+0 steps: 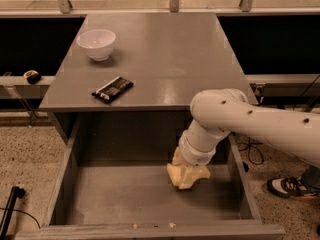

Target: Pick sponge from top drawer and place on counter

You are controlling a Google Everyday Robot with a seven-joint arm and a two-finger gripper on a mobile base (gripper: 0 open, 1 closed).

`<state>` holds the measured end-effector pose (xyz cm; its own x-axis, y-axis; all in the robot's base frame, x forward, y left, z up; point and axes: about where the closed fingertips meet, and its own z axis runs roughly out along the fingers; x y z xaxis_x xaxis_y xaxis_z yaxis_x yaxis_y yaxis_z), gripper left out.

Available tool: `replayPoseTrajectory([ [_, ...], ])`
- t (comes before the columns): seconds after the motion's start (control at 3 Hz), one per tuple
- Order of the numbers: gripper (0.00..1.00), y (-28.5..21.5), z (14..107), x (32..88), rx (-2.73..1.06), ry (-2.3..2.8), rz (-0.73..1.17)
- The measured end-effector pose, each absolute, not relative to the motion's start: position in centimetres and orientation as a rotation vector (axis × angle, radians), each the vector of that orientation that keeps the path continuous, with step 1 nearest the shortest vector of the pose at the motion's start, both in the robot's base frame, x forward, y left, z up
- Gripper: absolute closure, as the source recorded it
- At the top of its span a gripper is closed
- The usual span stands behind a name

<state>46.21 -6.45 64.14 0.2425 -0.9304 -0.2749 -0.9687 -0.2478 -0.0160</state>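
Observation:
The top drawer is pulled wide open below the grey counter. My white arm reaches down into its right half. My gripper sits low over the drawer floor, its pale yellow fingers closing. A pale-yellow sponge is pinched between them; only its left edge shows, and it is hard to tell apart from the fingers. It rests at or just above the drawer floor.
A white bowl stands at the counter's back left. A dark flat bar lies near its front left edge. The drawer's right wall is close to my wrist. A shoe is on the floor at right.

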Motion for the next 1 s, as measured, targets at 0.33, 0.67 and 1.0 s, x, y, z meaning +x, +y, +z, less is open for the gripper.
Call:
replayPoseTrajectory([
  [0.33, 0.75, -4.3, 70.4, 44.8, -2.287, 1.712, 0.258],
  [0.67, 0.86, -2.6, 78.7, 44.0, -2.273, 1.620, 0.107],
  [1.0, 1.00, -1.1, 85.8, 43.8, -2.291, 1.536, -0.027],
])
